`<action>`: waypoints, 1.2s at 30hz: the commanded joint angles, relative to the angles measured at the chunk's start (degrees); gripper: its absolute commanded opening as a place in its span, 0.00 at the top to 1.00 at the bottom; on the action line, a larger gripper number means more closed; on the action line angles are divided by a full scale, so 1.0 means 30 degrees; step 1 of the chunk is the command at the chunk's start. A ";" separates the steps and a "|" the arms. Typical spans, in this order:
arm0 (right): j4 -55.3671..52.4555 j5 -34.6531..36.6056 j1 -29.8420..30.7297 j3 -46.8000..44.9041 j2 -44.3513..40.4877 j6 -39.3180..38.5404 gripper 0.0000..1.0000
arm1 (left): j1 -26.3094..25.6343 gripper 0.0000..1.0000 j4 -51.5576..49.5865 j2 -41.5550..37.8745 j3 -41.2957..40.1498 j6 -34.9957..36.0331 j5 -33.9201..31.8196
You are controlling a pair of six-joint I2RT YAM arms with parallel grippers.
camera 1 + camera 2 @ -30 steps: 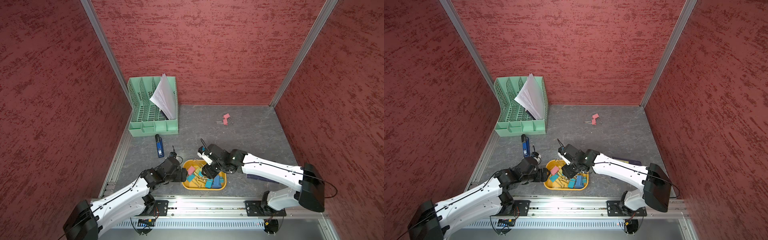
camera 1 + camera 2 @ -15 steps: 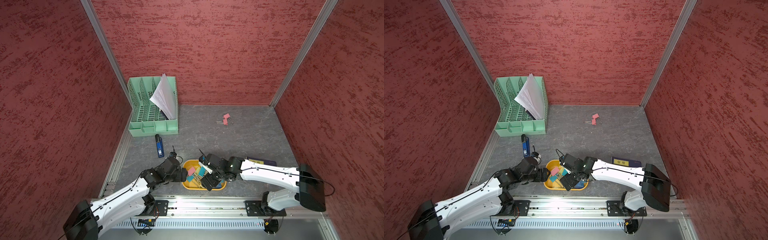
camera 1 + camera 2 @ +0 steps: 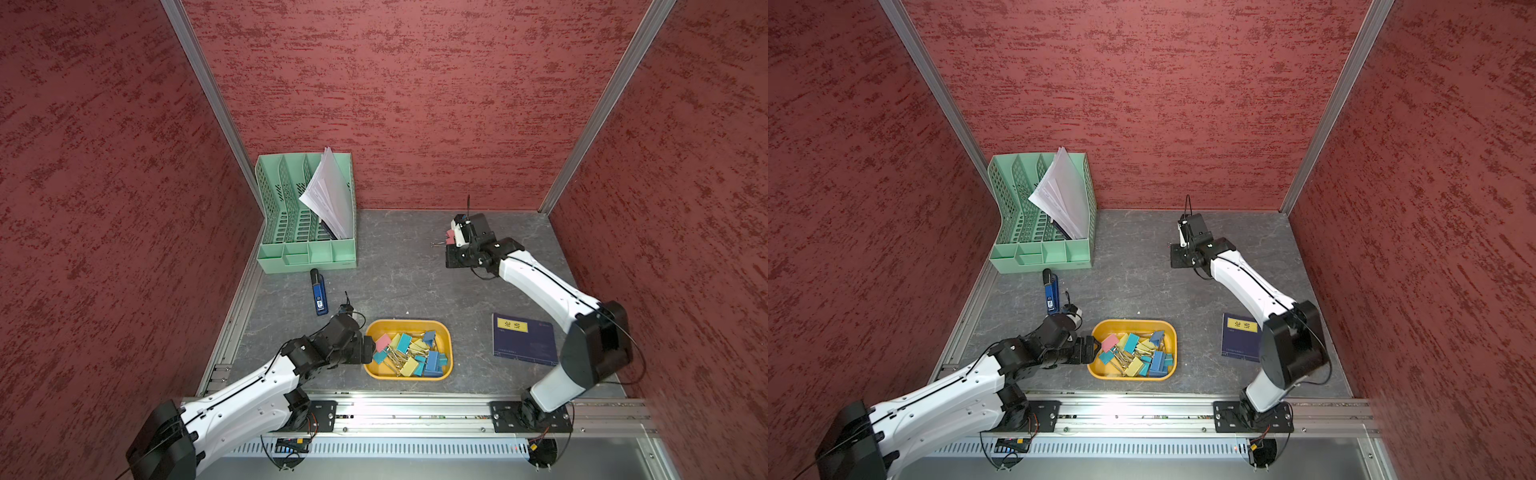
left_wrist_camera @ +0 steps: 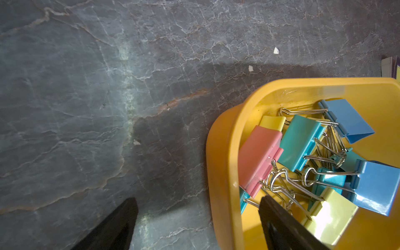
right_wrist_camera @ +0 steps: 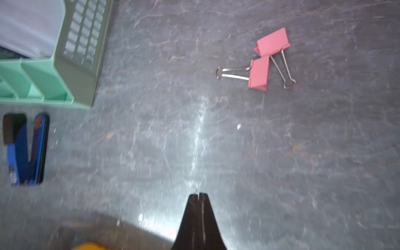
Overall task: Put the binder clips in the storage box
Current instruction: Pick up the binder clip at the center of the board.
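Two pink binder clips (image 3: 449,237) are still loose on the table (image 3: 395,282), right of centre in a top view; the right gripper (image 5: 199,194), closed and empty, has swung from the storage box (image 3: 409,325) to beside them; the left gripper (image 4: 198,200), open, straddles the box's rim.

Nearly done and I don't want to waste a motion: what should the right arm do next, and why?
Probably open the right pincer and bring it down over the nearer pink clip. Its jaws are shut and hold nothing. That clip and a second pink clip lie together on the table, outside the yellow box that holds the other clips.
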 commanded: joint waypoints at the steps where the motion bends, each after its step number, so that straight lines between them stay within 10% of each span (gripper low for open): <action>1: 0.0204 -0.1528 -0.0971 0.3134 0.3745 -0.0513 1.00 | -0.0049 0.08 -0.0020 -0.0233 0.0029 0.0013 -0.0271; 25: -0.5211 0.0475 -0.1687 1.8988 1.6291 -0.1345 1.00 | -0.0034 0.08 0.0178 0.0824 0.0269 0.0043 -0.0098; 36: -0.6022 0.2532 -0.1756 1.9567 1.7452 -0.3361 1.00 | -0.0031 0.08 0.0281 0.0939 0.0276 0.0101 -0.0014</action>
